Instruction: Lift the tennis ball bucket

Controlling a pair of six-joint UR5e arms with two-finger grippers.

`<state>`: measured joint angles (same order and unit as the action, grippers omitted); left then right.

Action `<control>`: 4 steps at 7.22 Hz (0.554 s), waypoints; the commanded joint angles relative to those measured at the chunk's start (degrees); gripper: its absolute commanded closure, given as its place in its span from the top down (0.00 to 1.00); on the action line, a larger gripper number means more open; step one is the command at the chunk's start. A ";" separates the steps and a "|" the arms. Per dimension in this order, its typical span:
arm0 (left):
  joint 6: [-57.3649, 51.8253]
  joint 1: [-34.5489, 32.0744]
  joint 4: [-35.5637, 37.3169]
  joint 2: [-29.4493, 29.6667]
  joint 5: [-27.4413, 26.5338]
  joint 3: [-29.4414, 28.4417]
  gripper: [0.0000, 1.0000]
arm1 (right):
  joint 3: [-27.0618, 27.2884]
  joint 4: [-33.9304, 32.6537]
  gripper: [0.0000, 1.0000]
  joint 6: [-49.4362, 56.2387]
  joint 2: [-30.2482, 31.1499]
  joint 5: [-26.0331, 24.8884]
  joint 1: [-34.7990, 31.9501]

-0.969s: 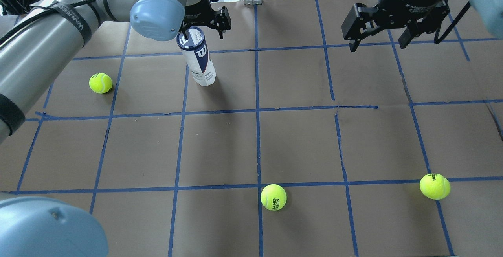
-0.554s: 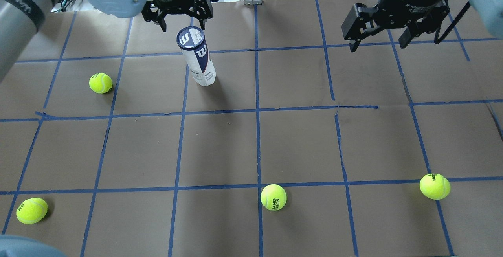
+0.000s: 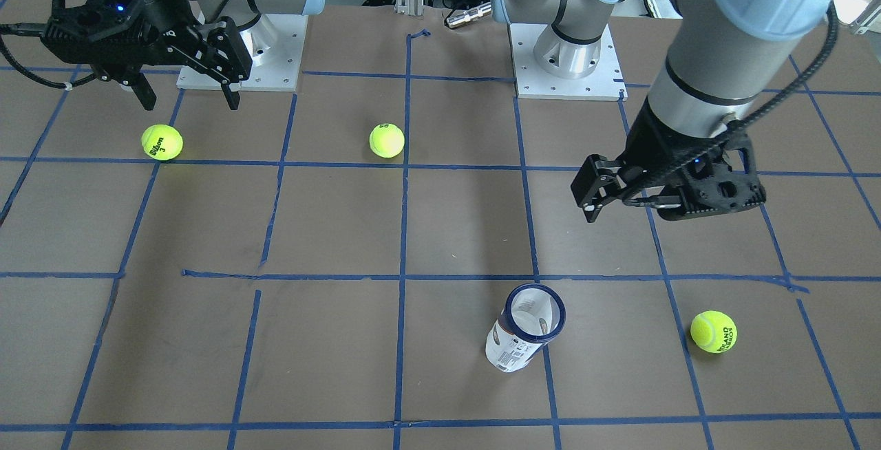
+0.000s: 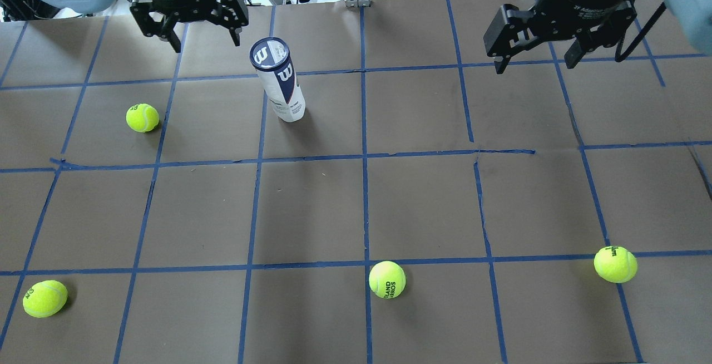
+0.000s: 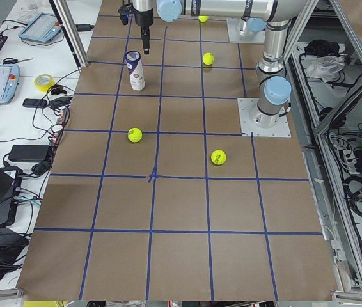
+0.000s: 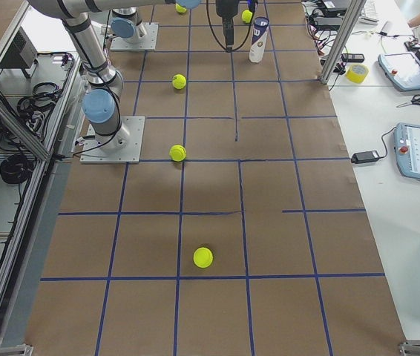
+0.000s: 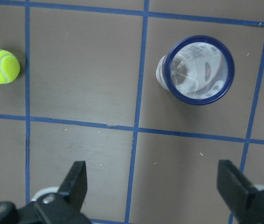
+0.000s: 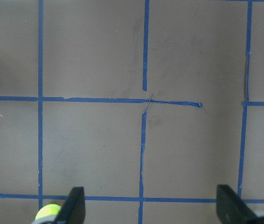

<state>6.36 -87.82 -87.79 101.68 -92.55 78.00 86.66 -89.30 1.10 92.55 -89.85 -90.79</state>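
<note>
The tennis ball bucket (image 4: 277, 80), a slim clear-plastic cylinder with a dark blue rim and white label, stands upright on the brown-paper table (image 4: 423, 202). Through its transparent top only its own inner wall shows. The left gripper (image 4: 207, 41) hovers near it, not touching, fingers spread wide and empty. The right gripper (image 4: 534, 64), well apart, is spread likewise. Fuzzy yellow-green tennis balls (image 4: 387, 279) lie scattered.
</note>
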 commanded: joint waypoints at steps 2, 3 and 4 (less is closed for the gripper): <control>-7.33 5.29 -0.45 -4.97 2.55 4.33 1.00 | 0.00 0.00 1.00 0.05 0.00 -0.06 0.00; -7.33 5.20 -0.36 -7.00 2.90 6.53 1.00 | 0.09 0.00 1.00 0.05 0.00 0.03 0.00; -7.33 5.20 -0.36 -7.97 3.25 7.25 1.00 | 0.00 0.00 1.00 0.05 0.00 0.03 0.00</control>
<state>-0.78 -82.66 -88.16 95.42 -89.72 83.65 86.69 -89.30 1.14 92.55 -89.85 -90.79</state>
